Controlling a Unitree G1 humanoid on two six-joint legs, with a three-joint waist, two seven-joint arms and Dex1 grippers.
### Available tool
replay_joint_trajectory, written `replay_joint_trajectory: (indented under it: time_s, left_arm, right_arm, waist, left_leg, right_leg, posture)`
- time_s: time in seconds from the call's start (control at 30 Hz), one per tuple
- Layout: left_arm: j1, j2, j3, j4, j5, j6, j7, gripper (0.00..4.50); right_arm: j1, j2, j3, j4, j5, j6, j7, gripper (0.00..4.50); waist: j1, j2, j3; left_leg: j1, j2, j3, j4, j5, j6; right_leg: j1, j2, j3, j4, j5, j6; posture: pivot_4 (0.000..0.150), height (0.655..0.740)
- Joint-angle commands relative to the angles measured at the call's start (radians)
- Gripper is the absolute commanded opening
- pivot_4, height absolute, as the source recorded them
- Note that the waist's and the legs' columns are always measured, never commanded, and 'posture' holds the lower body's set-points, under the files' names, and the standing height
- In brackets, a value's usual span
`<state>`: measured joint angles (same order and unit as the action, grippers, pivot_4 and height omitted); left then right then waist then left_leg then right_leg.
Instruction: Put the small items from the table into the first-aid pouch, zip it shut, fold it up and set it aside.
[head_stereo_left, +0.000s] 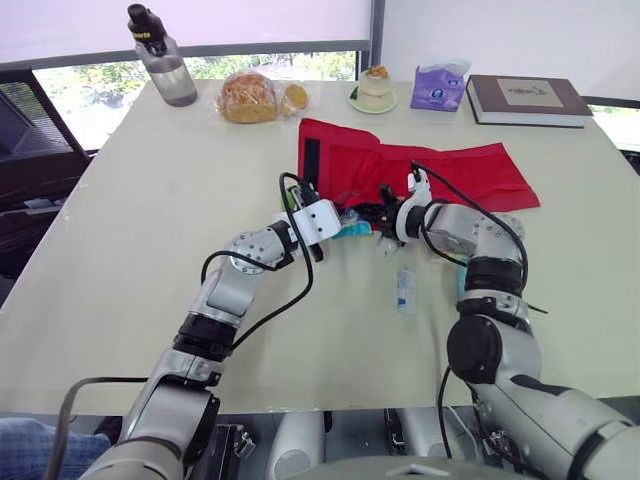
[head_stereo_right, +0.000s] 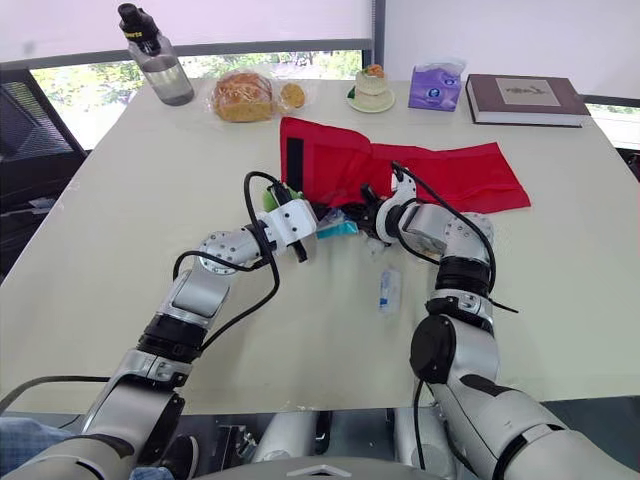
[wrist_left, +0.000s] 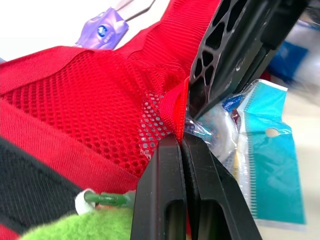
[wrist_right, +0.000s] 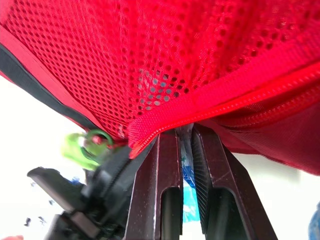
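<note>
The red first-aid pouch (head_stereo_left: 400, 170) lies unfolded at the table's middle, its mesh pocket (wrist_left: 100, 100) facing up. My left gripper (wrist_left: 181, 139) is shut on the pocket's red zipper edge and lifts it. From the opposite side my right gripper (wrist_right: 184, 131) meets that same edge, pinching a clear packet (wrist_right: 186, 152) with blue print at the pocket mouth. A teal packet (wrist_left: 272, 165) lies between the two grippers, partly under the mesh. A small clear tube (head_stereo_left: 404, 290) rests loose on the table just nearer me. A green fuzzy item (wrist_left: 75, 227) with a ring sits by the pouch's black strip.
Along the far edge stand a water bottle (head_stereo_left: 165, 62), a bagged bread (head_stereo_left: 250, 97), a cupcake on a plate (head_stereo_left: 375, 90), a purple tissue pack (head_stereo_left: 438, 87) and a brown book (head_stereo_left: 527, 100). The table (head_stereo_left: 150, 220) is bare to the left.
</note>
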<state>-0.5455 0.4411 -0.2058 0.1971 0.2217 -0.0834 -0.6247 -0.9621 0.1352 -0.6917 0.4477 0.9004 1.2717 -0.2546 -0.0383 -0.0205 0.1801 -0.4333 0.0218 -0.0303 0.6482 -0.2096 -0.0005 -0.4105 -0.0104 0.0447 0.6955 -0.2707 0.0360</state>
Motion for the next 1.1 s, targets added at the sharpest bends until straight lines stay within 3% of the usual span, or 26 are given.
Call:
replay_joint_trajectory:
  time_s: [0.03,0.4,0.77,0.9,1.1]
  left_arm:
    - [0.014,-0.012,-0.019,-0.006,-0.024,0.025,-0.028,0.02]
    - [0.035,-0.040,-0.034,-0.070,-0.075,0.076,-0.071,0.02]
    - [0.022,-0.049,-0.020,-0.051,-0.078,0.091,-0.061,0.02]
    - [0.006,-0.040,0.008,-0.004,-0.089,0.091,-0.056,0.00]
    - [-0.022,-0.039,0.026,0.048,-0.110,0.087,-0.053,0.00]
  right_arm:
    - [-0.001,0.036,-0.027,-0.092,0.089,-0.017,-0.023,0.00]
    - [0.065,0.114,-0.010,-0.156,0.208,-0.072,-0.170,0.00]
    - [0.122,0.130,0.131,-0.168,0.225,-0.210,-0.165,0.00]
    - [0.184,0.100,0.185,-0.213,0.248,-0.148,-0.201,1.57]
    - [0.225,0.084,0.240,-0.260,0.303,-0.116,-0.197,1.57]
  waist:
    - [-0.001,0.000,0.000]
    - [-0.004,0.000,0.000]
    - [-0.005,0.000,0.000]
    - [-0.005,0.000,0.000]
    - [-0.005,0.000,0.000]
  left_leg:
    - [0.000,0.000,0.000,0.000,0.000,0.000]
    - [0.000,0.000,0.000,-0.001,0.000,0.000]
    - [0.000,0.000,0.001,-0.001,0.000,0.000]
    - [0.000,0.000,0.000,-0.001,0.000,0.000]
    - [0.000,0.000,0.000,-0.001,0.000,0.000]
  right_leg:
    - [0.000,0.000,0.000,0.000,0.000,0.000]
    - [0.000,0.000,0.001,0.000,0.000,0.000]
    - [0.000,0.001,0.001,0.000,0.000,0.000]
    - [0.000,0.001,0.001,-0.001,0.000,0.000]
    - [0.000,0.001,0.001,0.000,0.000,0.000]
  posture:
    - [0.150,0.7400]
    - [0.150,0.7400]
    - [0.150,0.7400]
    - [0.150,0.7400]
    - [0.150,0.7400]
